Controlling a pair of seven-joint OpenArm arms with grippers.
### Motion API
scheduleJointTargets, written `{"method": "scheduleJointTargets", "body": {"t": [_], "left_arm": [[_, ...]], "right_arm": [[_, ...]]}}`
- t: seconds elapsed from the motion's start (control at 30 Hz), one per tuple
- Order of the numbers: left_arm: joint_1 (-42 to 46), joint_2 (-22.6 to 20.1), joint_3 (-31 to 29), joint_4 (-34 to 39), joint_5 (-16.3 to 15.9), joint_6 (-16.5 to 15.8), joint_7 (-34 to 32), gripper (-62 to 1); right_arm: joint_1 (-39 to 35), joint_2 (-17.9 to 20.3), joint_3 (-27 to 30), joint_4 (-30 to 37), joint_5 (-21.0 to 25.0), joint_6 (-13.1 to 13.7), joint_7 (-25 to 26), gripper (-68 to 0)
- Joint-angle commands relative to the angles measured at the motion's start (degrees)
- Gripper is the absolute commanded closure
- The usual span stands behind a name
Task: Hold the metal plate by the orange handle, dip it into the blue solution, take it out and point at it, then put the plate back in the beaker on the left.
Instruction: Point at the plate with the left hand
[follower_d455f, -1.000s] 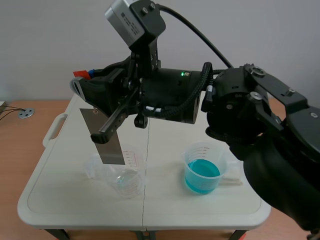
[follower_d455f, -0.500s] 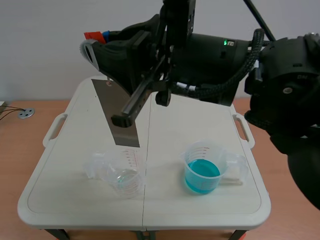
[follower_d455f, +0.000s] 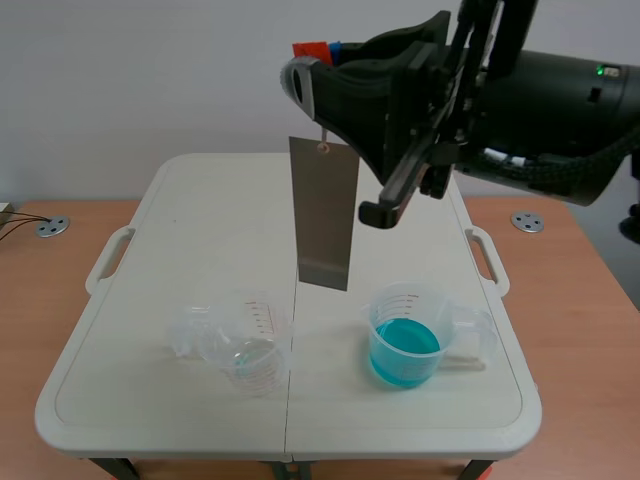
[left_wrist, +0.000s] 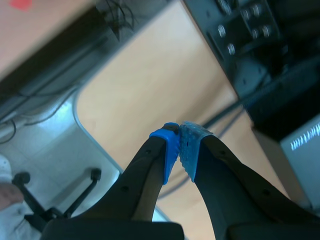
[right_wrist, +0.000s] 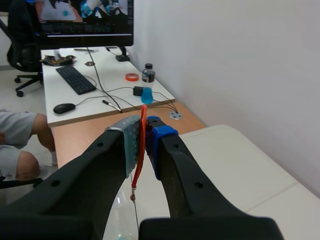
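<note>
I see the metal plate (follower_d455f: 325, 212) hanging upright in the air over the white table (follower_d455f: 190, 210). Its lower edge is above the gap between the beaker of blue solution (follower_d455f: 405, 338) and the clear empty beaker (follower_d455f: 250, 350) on the left, touching neither. My right gripper (right_wrist: 145, 136) is clamped on the thin orange handle (right_wrist: 140, 162) at the plate's top, the strip pinched between both pads. My left gripper (left_wrist: 180, 142) is closed on nothing, pads pressed together, pointing at a tan surface away from the beakers.
</note>
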Motion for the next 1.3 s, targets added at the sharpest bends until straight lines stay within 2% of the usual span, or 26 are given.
{"method": "scheduleJointTargets", "body": {"t": [0.0, 0.1, 0.3, 0.43, 0.57, 0.77, 0.87, 1.1, 1.27], "left_arm": [[-1.3, 0.2, -2.6, 2.1, -1.2, 0.2, -0.4, -3.0], [-2.3, 0.0, -7.1, 5.5, -2.4, 0.3, -0.2, -3.0], [-2.6, -0.1, -16.1, 15.7, -2.6, 0.4, -0.6, -2.9], [-2.8, -0.1, -17.6, 23.3, -2.6, 0.2, -0.9, -3.0], [-5.9, -0.1, -17.0, 28.3, -2.6, -2.8, -0.9, -3.0], [-15.6, -0.1, -9.9, 29.7, -2.6, -8.1, -0.1, -3.0], [-20.9, 0.0, -4.5, 29.6, -2.6, -9.4, 1.2, -3.0], [-32.3, 0.8, 8.1, 27.1, -2.2, -10.3, 1.5, -3.0], [-39.7, 4.2, 14.5, 22.5, -1.9, -10.5, 4.6, -3.0]], "right_arm": [[0.0, 1.3, 1.5, 0.8, 2.1, 0.7, 1.5, -1.1], [-1.1, 3.2, 4.6, 0.8, 3.6, 0.7, 2.3, -1.1], [-3.8, 6.1, 10.3, 0.8, 5.6, 0.7, 3.4, -1.1], [-5.6, 6.2, 13.9, 0.8, 5.6, 0.7, 3.7, -1.1], [-6.9, 6.2, 16.2, 0.8, 5.7, 0.7, 3.6, -1.1], [-7.6, 6.2, 17.0, 0.8, 5.7, 0.7, 3.6, -1.1], [-7.6, 6.2, 17.0, 0.8, 5.7, 0.7, 3.6, -1.1], [-7.6, 6.1, 17.0, 0.8, 5.7, 0.7, 3.6, -1.1], [-7.6, 6.1, 17.0, 0.8, 5.7, 0.7, 3.6, -1.1]]}}
